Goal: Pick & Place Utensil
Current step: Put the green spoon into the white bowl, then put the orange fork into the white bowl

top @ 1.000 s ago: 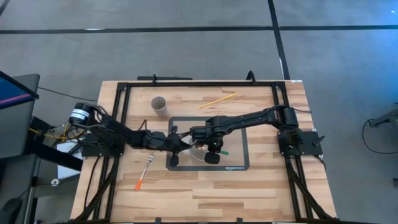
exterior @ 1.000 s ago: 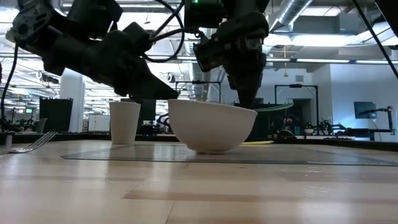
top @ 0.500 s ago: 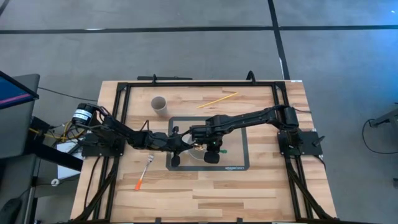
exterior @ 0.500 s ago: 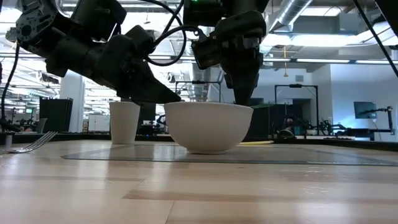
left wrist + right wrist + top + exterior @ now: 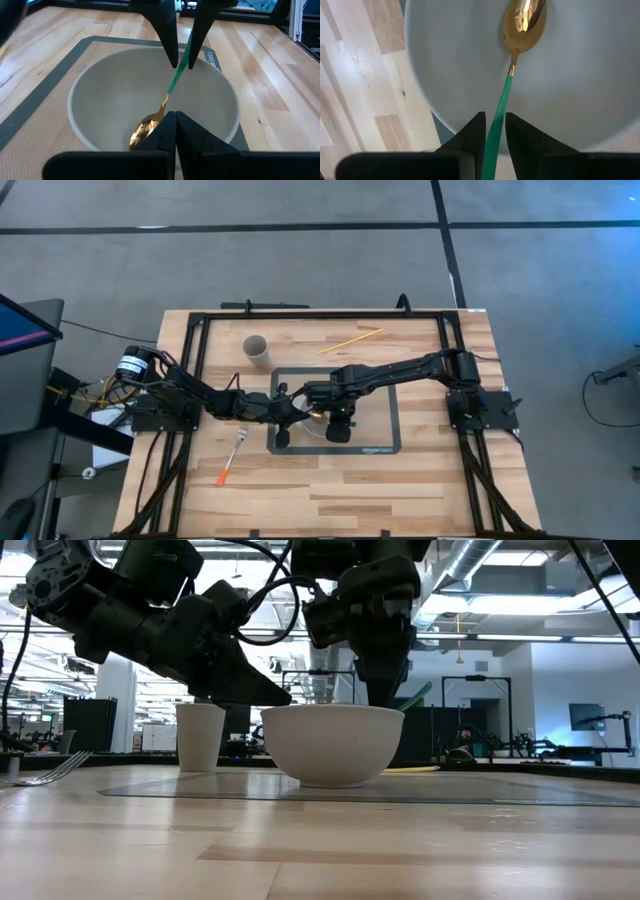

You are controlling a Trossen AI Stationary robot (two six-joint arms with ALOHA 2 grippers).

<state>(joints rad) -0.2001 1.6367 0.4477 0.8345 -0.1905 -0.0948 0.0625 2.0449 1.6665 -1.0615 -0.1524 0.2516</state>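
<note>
A white bowl (image 5: pixel 314 428) (image 5: pixel 333 745) stands on the black mat (image 5: pixel 385 405). My right gripper (image 5: pixel 338 426) (image 5: pixel 383 690) hangs over the bowl, part open around a spoon with a gold head (image 5: pixel 524 20) and a green handle. The head lies on the bowl's floor (image 5: pixel 144 131). My left gripper (image 5: pixel 289 416) (image 5: pixel 175 125) is shut at the bowl's left rim. My left gripper has its shut fingertips (image 5: pixel 282 695) at the bowl's rim (image 5: pixel 100 150) on its left side, coming slanting down from the table's left. The fingers hide the rim beneath them, so whether they touch it cannot be told. My right gripper is part open, with the spoon's green handle (image 5: pixel 496 119) between its two fingers, coming from above and pointing down. The spoon (image 5: pixel 172 87) slants steeply below the fingers, with its gold head on the bowl's floor.
A paper cup (image 5: pixel 257 346) (image 5: pixel 200 737) stands behind the mat on the left. A fork with an orange handle (image 5: pixel 232 459) lies on the wood left of the mat. A yellow stick (image 5: pixel 350 340) lies near the far edge. Black rails frame the table.
My right gripper has shifted a little over the bowl and tipped the spoon from almost level to steep. Its gold head lies in the bowl, and the handle still rises above the rim. The bowl has slid a little across the mat.
</note>
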